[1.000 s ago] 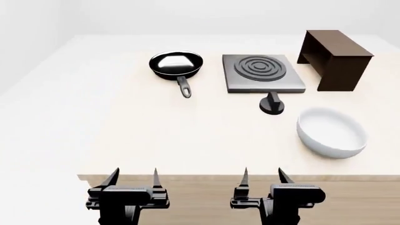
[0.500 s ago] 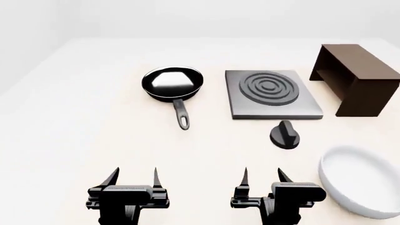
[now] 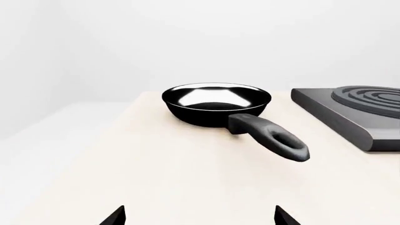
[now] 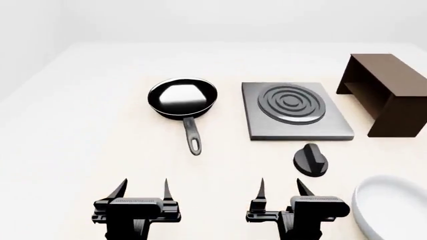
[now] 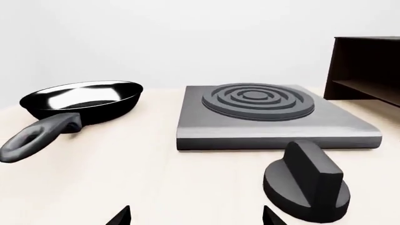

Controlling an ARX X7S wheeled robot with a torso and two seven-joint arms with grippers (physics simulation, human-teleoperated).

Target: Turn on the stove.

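The stove (image 4: pixel 296 118) is a flat grey square plate with a dark ring burner (image 4: pixel 291 104), on the table at centre right; it also shows in the right wrist view (image 5: pixel 269 119) and partly in the left wrist view (image 3: pixel 356 112). Its black round knob (image 4: pixel 310 160) stands on the table just in front of the plate, close ahead of my right gripper (image 4: pixel 283 189); the knob is large in the right wrist view (image 5: pixel 306 187). My right gripper (image 5: pixel 196 216) is open and empty. My left gripper (image 4: pixel 142 187) is open and empty, short of the pan.
A black frying pan (image 4: pixel 183 97) sits left of the stove, handle (image 4: pixel 192 136) pointing toward me; it shows in the left wrist view (image 3: pixel 216 103). A dark brown wooden box (image 4: pixel 387 92) stands right of the stove. A white bowl (image 4: pixel 390 210) lies at the near right.
The view has moved forward over the table: pan, stove, knob and bowl all appear nearer and lower in the head view. The grippers keep the same open pose.
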